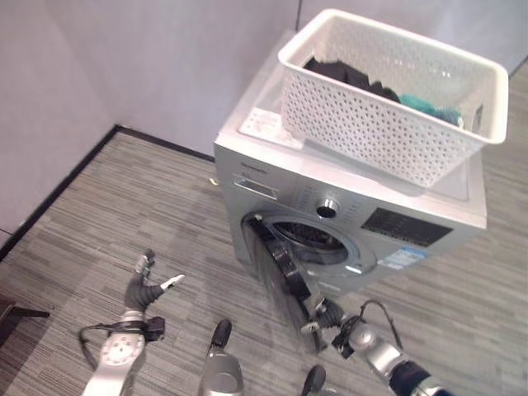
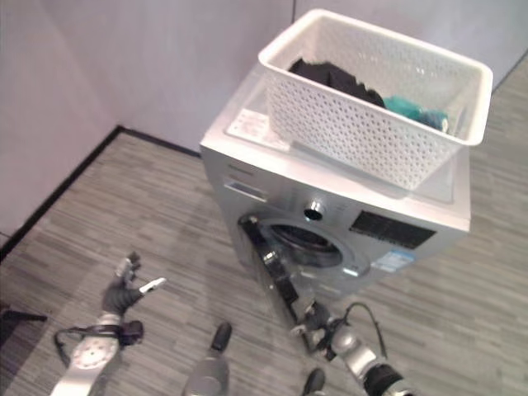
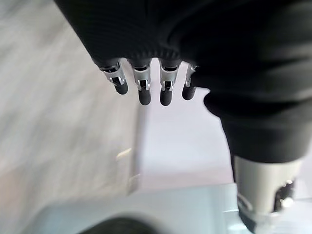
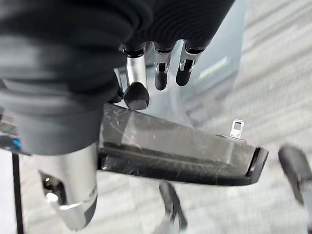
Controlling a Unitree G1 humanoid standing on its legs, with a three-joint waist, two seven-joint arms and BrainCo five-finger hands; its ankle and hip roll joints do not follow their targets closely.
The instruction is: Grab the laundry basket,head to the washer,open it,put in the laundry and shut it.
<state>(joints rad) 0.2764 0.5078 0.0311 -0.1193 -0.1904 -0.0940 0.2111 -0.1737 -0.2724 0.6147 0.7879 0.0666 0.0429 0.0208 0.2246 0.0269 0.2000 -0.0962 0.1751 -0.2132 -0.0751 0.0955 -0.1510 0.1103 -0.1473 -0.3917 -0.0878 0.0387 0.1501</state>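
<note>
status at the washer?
Right hand on open washer door. Left hand open, moving. Laundry basket atop washer, still loaded.

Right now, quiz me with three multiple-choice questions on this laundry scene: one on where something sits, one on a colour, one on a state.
1. Where is the laundry basket?
A. on the floor
B. on top of the washer
C. in the left hand

2. What colour is the basket?
A. white
B. blue
C. red

3. How is the washer door?
A. shut
B. removed
C. swung open

Answers:
1. B, the basket rests on the washer's top panel.
2. A, its perforated walls are white, with dark and teal laundry inside.
3. C, the door stands out from the drum opening, with the right hand at its edge, while the left hand hangs open over the floor.
</note>
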